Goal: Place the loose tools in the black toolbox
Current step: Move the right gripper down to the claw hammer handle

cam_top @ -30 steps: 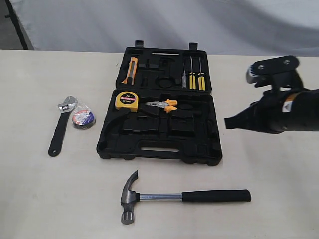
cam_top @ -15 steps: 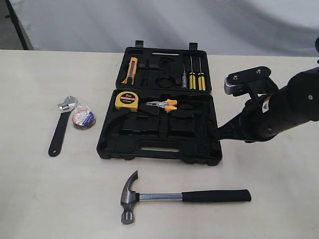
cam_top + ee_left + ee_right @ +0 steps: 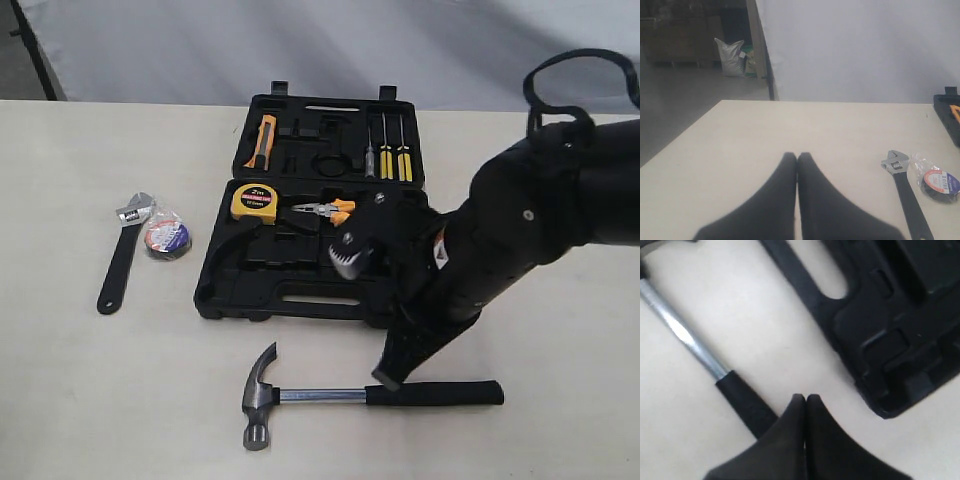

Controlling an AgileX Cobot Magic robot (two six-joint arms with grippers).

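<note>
1. Toolbox (image 3: 240, 300) lies open at the centre of the exterior view, both halves flat on the table (image 3: 80, 400). A yellow tape measure (image 3: 254, 202) and pliers (image 3: 325, 210) sit in recesses of the nearer half. The hammer (image 3: 340, 396) lies loose on the table at lower centre, below the toolbox, with its head to the left and its black sleeve to the right. The wrench (image 3: 122, 258) and tape roll (image 3: 166, 240) lie just beside each other at the left of the frame, apart from the case. The right gripper (image 3: 385, 378) reaches down across the toolbox's lower right corner. Its tip is at the upper edge of the hammer's sleeve, near where the sleeve meets the chrome shaft.

2. Left wrist view: the left gripper (image 3: 797, 156) has its fingers pressed together with nothing between them. The wrench (image 3: 905, 192) and tape roll (image 3: 940, 182) lie at lower right, apart from the tips. A corner of the toolbox (image 3: 946, 112) shows at the right edge.

3. Right wrist view: the right gripper (image 3: 805, 397) has its fingers pressed together and pinches nothing. The hammer (image 3: 690, 342) runs from upper left to lower centre, its sleeve passing under the fingers. Contact cannot be told. The toolbox (image 3: 900, 340) fills the upper right.
</note>
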